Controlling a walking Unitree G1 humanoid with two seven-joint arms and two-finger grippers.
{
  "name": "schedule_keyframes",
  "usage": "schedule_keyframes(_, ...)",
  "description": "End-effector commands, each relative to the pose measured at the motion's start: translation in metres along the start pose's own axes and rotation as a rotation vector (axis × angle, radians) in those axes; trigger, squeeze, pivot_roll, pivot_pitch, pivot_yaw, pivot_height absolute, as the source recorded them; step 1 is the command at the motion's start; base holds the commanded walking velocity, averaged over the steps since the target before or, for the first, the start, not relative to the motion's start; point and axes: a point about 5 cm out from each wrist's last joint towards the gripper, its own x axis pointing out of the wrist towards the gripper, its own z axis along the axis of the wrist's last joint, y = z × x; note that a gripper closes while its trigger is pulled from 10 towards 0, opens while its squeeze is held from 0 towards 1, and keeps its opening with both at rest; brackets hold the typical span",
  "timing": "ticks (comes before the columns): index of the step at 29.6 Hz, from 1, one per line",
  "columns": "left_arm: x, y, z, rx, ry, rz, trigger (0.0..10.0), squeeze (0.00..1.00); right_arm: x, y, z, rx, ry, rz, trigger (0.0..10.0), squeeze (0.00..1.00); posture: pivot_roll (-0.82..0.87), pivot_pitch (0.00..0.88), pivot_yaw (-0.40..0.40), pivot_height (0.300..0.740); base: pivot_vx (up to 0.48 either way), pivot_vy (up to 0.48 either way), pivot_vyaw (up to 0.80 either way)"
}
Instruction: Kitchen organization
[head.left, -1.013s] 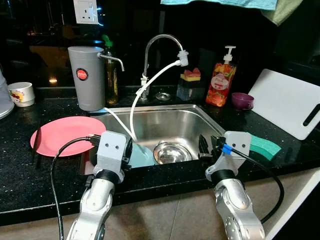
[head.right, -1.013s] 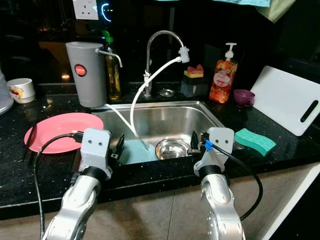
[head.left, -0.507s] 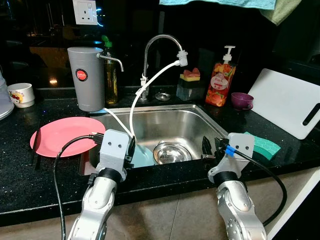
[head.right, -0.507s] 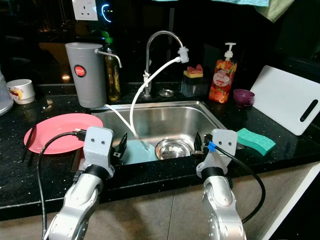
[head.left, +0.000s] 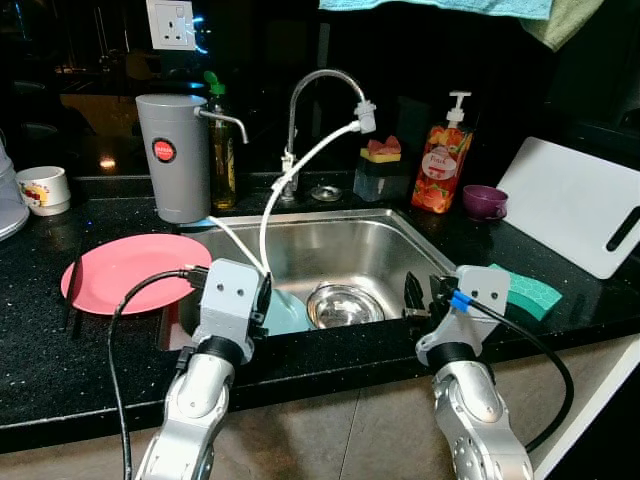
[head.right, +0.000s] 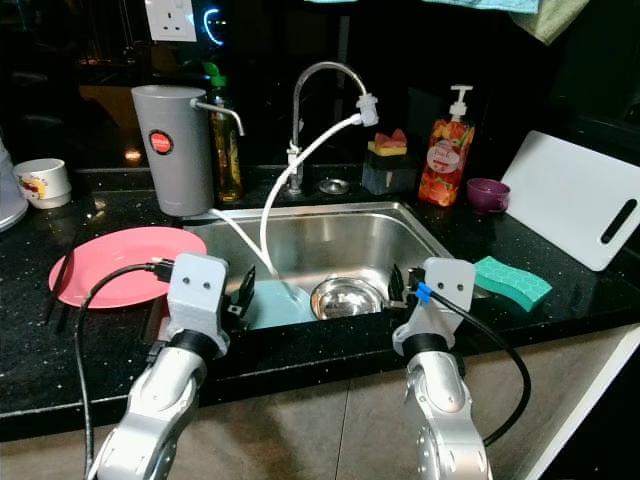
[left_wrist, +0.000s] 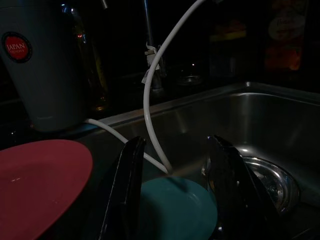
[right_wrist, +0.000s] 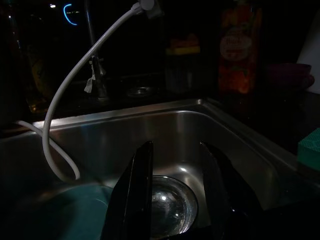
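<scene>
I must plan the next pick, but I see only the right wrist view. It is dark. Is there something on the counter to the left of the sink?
Observer: Yes, a pink plate lies on the counter there.
Operator: And what is the teal shape in the sink?
Observer: A teal plate, beside the steel bowl.
Operator: Where is the left gripper?
Observer: The left gripper is above the teal plate, fingers open.

Since a second ago the right gripper (head.left: 418, 292) has edged slightly rightward along the sink (head.left: 400, 222) front edge.
</scene>
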Motion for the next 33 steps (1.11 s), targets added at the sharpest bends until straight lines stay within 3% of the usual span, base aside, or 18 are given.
schedule_keyframes(1,-0.0006,-0.0001,-0.0006,0.010,0.006,-0.003,10.0,0.00,0.0007,0.0020,0.0000,0.004,-0.002,0.003,10.0,0.00,0.11,0.017,-0.066,0.740,0.000,0.000,0.00)
schedule_keyframes(33,-0.0007,0.0016,-0.0046,0.033,0.021,0.002,10.0,0.00,0.0028,0.0023,0.0000,-0.005,-0.003,0.011,10.0,0.00,0.11,0.000,-0.074,0.740,0.000,0.000,0.00)
